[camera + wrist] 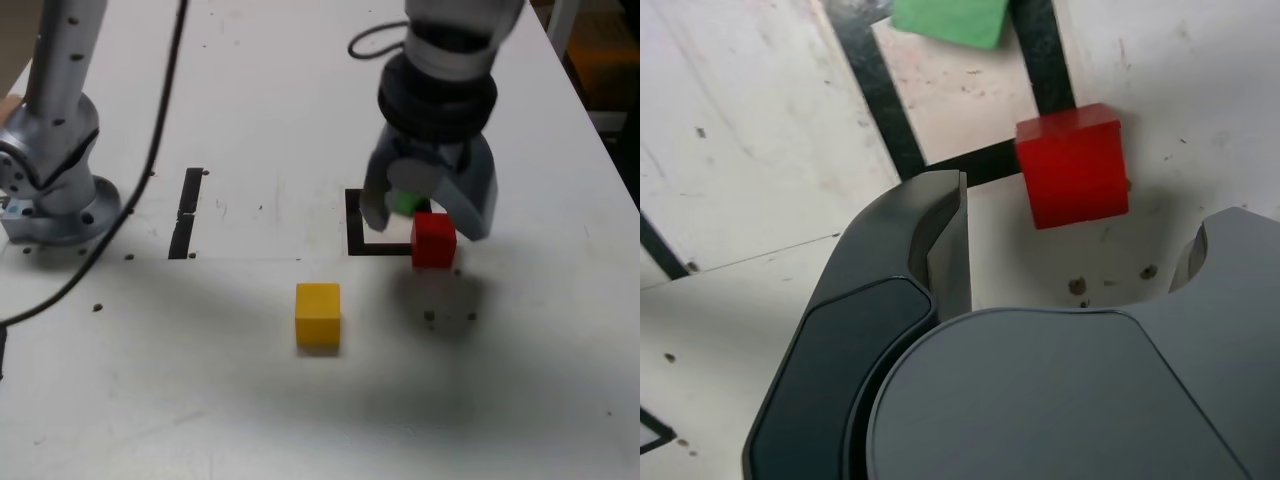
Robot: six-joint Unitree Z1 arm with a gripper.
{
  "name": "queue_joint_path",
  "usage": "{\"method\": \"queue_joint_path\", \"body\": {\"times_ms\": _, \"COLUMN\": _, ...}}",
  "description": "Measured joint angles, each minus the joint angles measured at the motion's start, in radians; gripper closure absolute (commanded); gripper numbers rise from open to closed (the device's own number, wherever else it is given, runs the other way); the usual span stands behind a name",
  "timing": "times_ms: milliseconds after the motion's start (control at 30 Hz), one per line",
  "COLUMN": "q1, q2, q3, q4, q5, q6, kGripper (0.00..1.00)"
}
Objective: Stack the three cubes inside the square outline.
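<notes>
Red cube [433, 241] sits on the outline's [355, 228] corner; green [406, 203] inside; gripper [428, 212] spread wide above, empty.

The exterior view looks down from above the table [250, 400], with the arm's base [55, 190] at the left edge. The wrist view looks close down past the gripper [1080, 250]. Both share the red cube [433, 241] [1072, 165].

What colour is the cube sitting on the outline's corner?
Red: the cube overlaps the outline's corner, clearest in the wrist view.
</notes>
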Motion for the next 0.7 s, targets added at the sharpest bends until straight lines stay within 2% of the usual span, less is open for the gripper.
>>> {"method": "queue_joint_path", "body": {"times_ms": 700, "q1": 0.021, "q2": 0.096, "q3": -0.056, "q4": 0.013, "q5": 0.001, "q6": 0.011, "kGripper": 0.18}}
